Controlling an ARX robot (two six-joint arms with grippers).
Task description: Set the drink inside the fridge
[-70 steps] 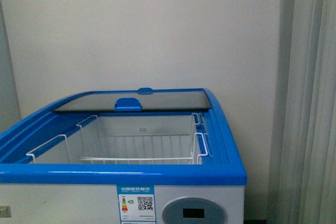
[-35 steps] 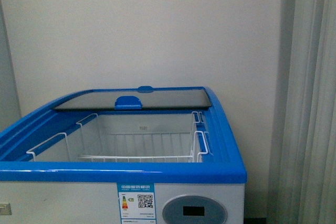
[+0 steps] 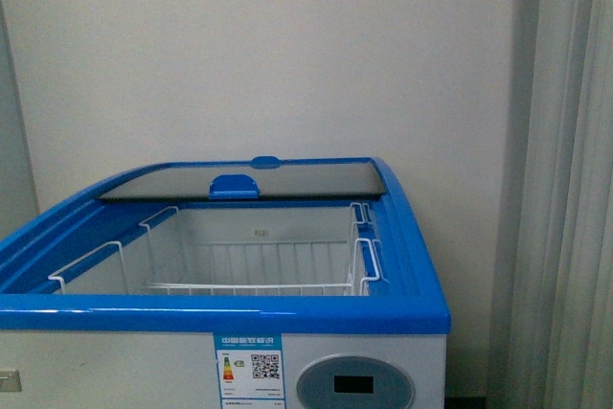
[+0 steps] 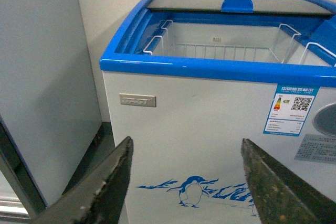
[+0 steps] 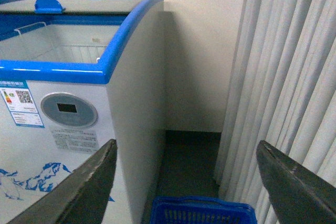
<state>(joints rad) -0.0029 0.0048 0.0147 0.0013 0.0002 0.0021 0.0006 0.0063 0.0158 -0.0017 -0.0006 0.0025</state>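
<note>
While unseen frontally, blue basket beside fridge.

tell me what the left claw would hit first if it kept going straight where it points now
Most likely the white front wall of the fridge. In the left wrist view the open left claw frames that panel, around the penguin picture, with nothing between them. How far off the wall lies is unclear.
</note>
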